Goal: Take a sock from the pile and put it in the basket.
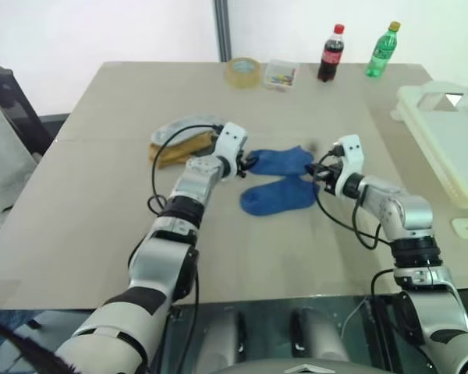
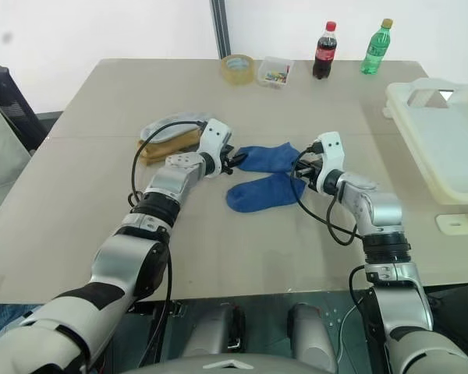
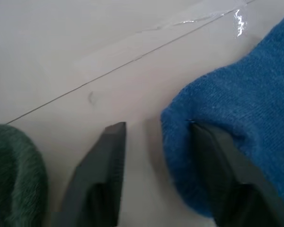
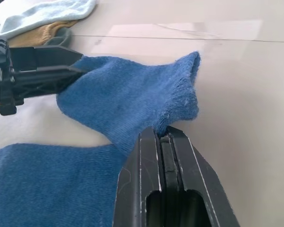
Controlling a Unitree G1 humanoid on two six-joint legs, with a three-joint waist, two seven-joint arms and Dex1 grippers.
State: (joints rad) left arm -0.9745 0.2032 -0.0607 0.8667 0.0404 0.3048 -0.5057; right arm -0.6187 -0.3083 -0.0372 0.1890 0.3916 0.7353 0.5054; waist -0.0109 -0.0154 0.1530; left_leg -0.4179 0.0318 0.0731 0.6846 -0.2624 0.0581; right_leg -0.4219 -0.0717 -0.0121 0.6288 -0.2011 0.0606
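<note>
Right end effector clamped on cuff of sock, lying on table. Left end effector apart at sock's toe, one finger against fabric. Basket well off beyond right end effector; lift, carry, drop all remain.

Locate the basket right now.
In the head views the basket sits on the table's right side, well right of the right pincer and the blue socks, below the green bottle.
</note>
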